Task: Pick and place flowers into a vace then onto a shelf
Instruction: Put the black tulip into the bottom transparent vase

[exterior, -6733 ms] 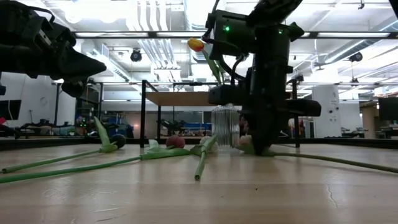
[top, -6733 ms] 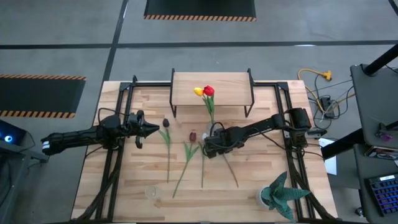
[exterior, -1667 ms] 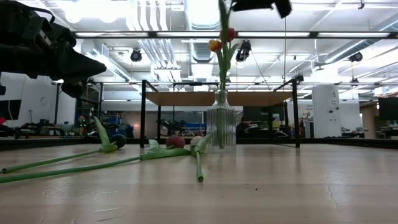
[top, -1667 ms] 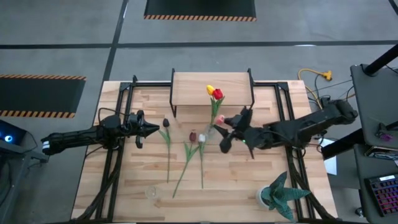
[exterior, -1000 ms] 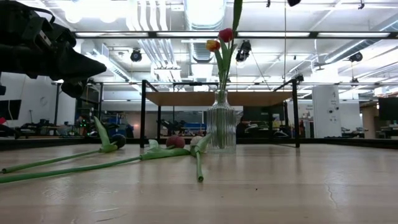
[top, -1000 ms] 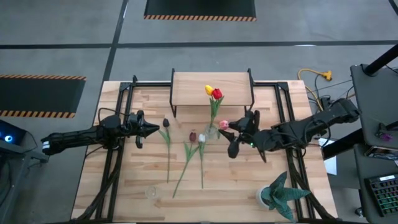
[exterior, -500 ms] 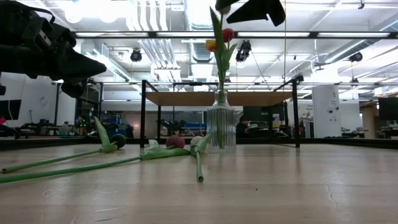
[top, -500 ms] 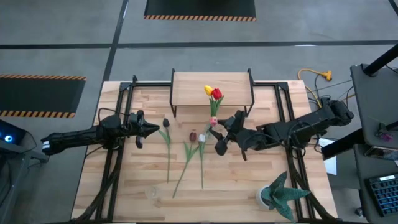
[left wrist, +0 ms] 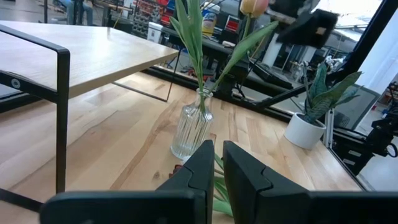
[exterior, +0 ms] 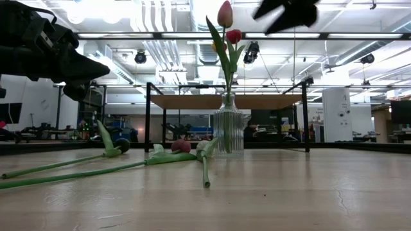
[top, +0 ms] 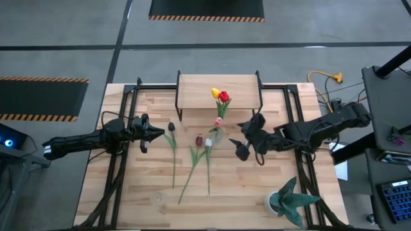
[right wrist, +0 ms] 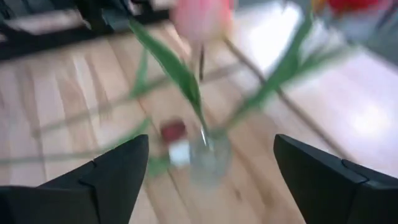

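Note:
A clear ribbed vase [top: 217, 136] [exterior: 228, 131] stands on the table in front of the shelf [top: 218, 90] [exterior: 192, 101]. Three flowers stand in it: yellow [top: 215, 93], red [top: 224, 97] and pink [top: 219, 120] [exterior: 225, 14]. Several more flowers lie on the table to its left, among them a dark maroon one [top: 171, 127] and a white one [top: 208, 142]. My right gripper [top: 244, 138] [right wrist: 211, 186] hovers open just right of the vase, above it, touching nothing. My left gripper [top: 154, 133] [left wrist: 214, 165] waits shut at the table's left, held level.
A spiky potted plant [top: 289, 200] stands at the near right corner. A small clear cup [top: 155, 197] sits near the front edge on the left. Black frame rails [top: 122, 147] run along both sides of the table.
My right gripper carried the pink flower toward the vase, lowered it, opened and let go, then drew back just to the right of the vase. The pink flower now stands in the vase beside the red and yellow ones.

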